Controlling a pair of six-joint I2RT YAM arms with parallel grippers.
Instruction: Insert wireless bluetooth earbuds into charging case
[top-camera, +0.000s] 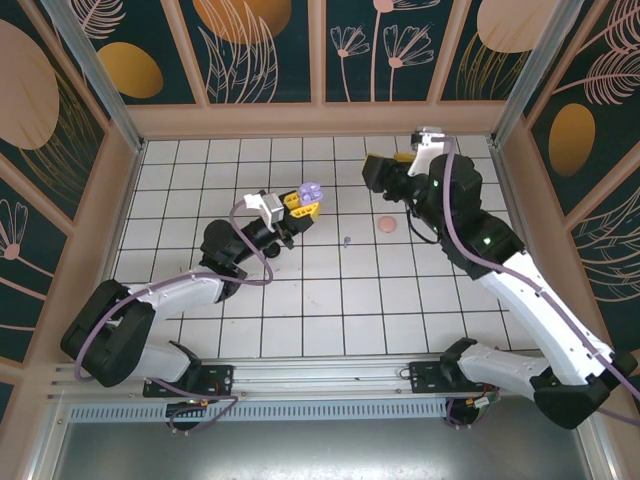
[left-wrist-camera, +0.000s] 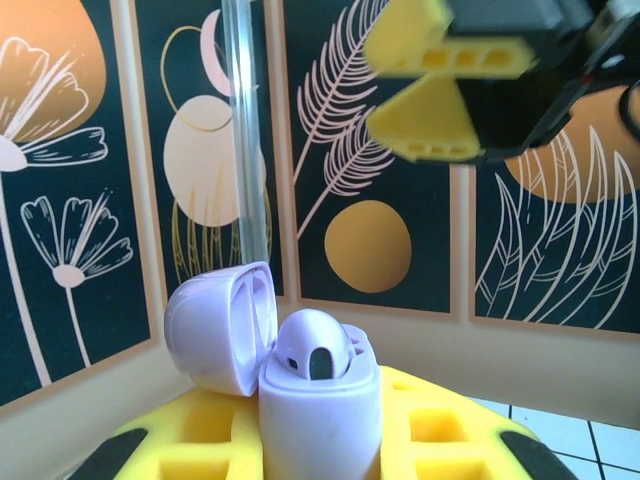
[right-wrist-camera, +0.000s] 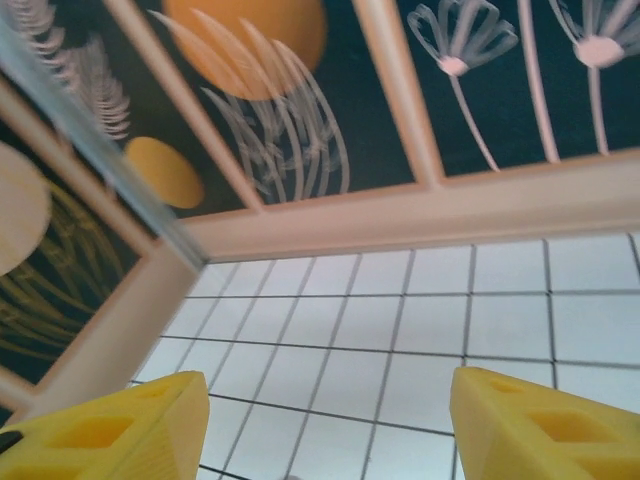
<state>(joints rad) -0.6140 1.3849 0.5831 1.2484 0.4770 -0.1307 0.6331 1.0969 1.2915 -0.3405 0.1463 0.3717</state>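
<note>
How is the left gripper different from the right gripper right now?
The left gripper is shut on the lilac case, which has its lid open and an earbud sitting inside. The right gripper is open and holds nothing. The left gripper is over the middle of the table, while the right gripper is nearer the back wall. Both have yellow fingers.

No lettering, label, brand or number can be read — nothing legible.

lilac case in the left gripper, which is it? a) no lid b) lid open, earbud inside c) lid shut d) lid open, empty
b: the lilac case in the left gripper has its lid flipped back and a lilac earbud seated inside
</note>
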